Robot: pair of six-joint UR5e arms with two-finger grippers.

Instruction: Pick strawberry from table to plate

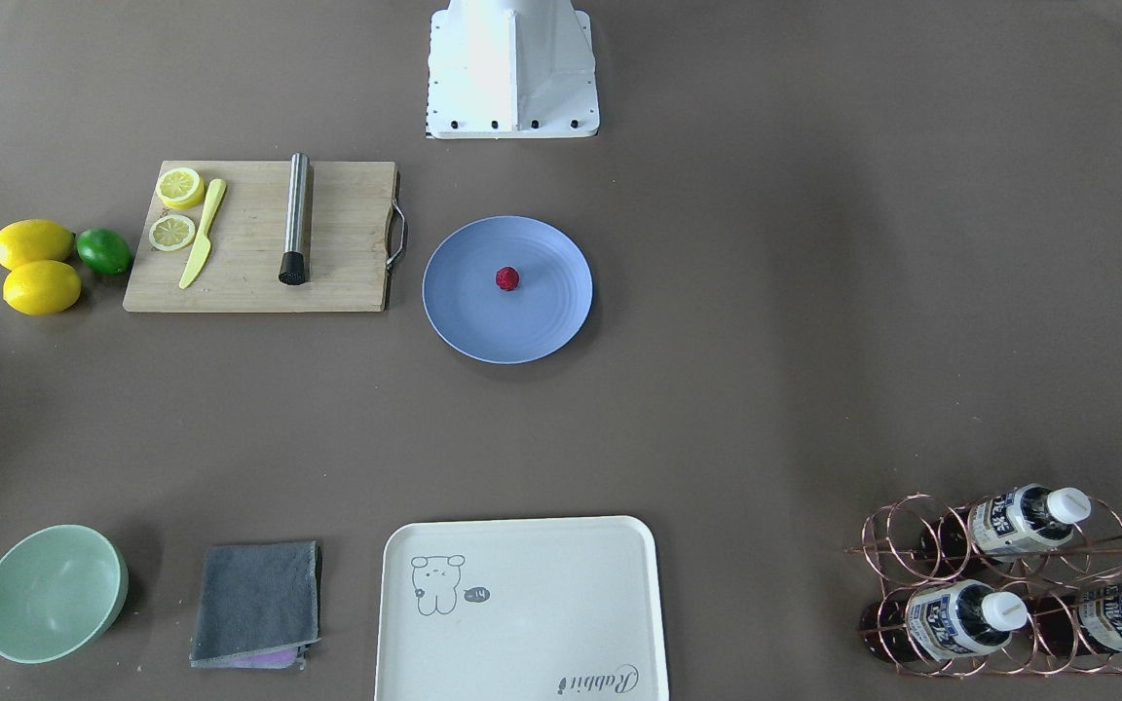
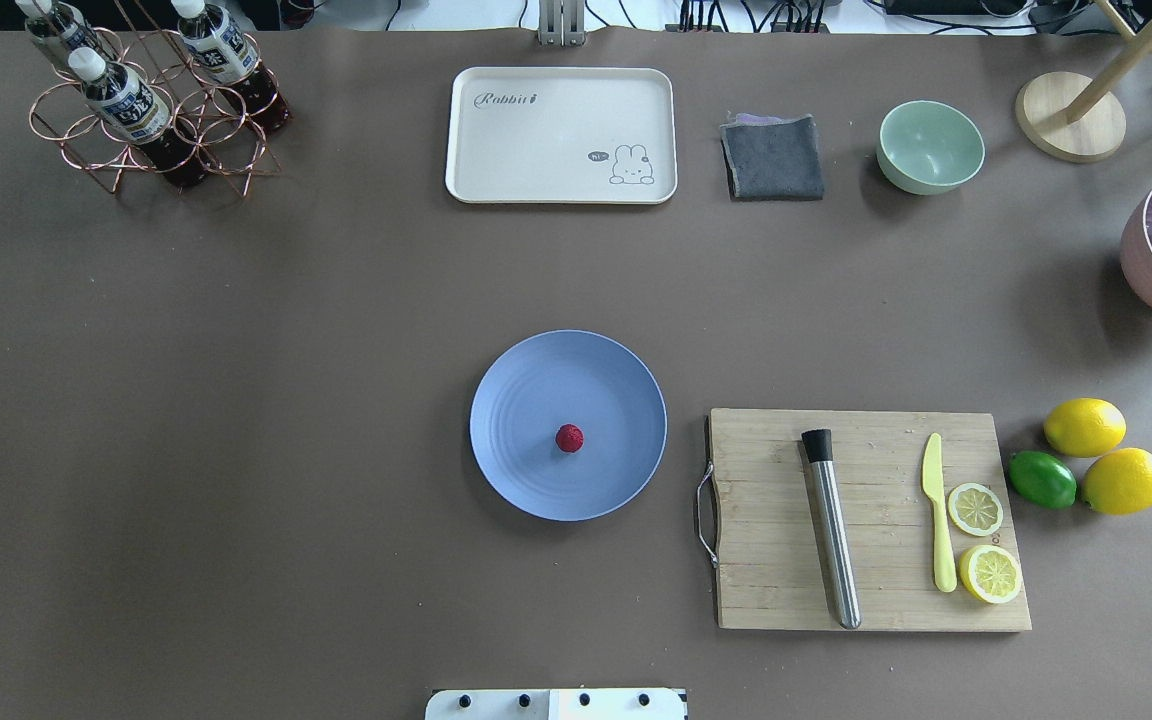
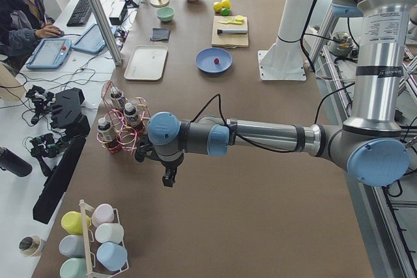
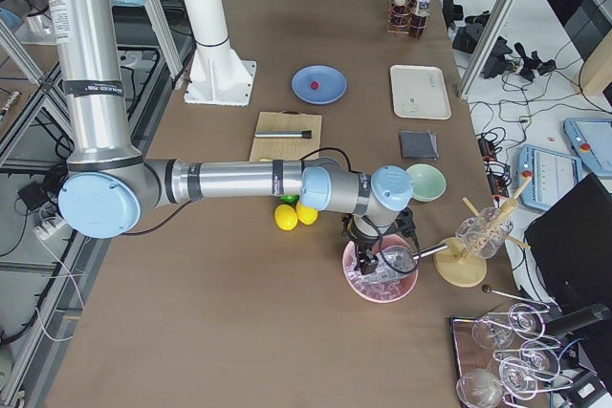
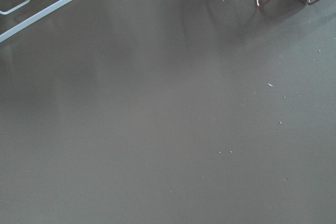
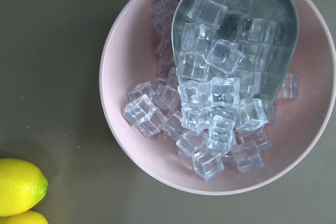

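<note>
Exterior left view puts my left pincer (image 3: 169, 178) in the lower middle of the frame. It hangs tip-down from the near arm over bare tabletop (image 3: 260, 226), just beside a copper wire rack (image 3: 120, 125) of bottles. From this side angle I cannot tell whether it is wide or narrow. My left wrist camera shows none of my fingers, only brown surface with the rack's foot at the upper right and a white wire frame (image 5: 37, 9) at the upper left.

My right pincer (image 4: 366, 257) sits low and right of centre in the exterior right view, directly over a pink bowl (image 4: 382, 289). I cannot tell its state either. My right wrist camera looks straight down into that bowl, which is heaped with ice cubes (image 6: 210, 93). A metal scoop (image 6: 283, 14) lies in the bowl's upper right part, and a lemon (image 6: 18, 184) sits at the frame's lower left.

Well apart from both pincers, the strawberry (image 2: 569, 438) rests near the centre of the plate (image 2: 526, 390), in the middle of the overhead exterior view. Just right of the plate there lies a cutting board (image 2: 766, 560), its metal handle toward the plate. The board carries a steel rod (image 2: 833, 535), a yellow knife (image 2: 939, 520) and two lemon slices (image 2: 975, 508). Along the top of that view stand a cream tray (image 2: 556, 150), a grey cloth (image 2: 774, 160) and a green bowl (image 2: 930, 147).
</note>
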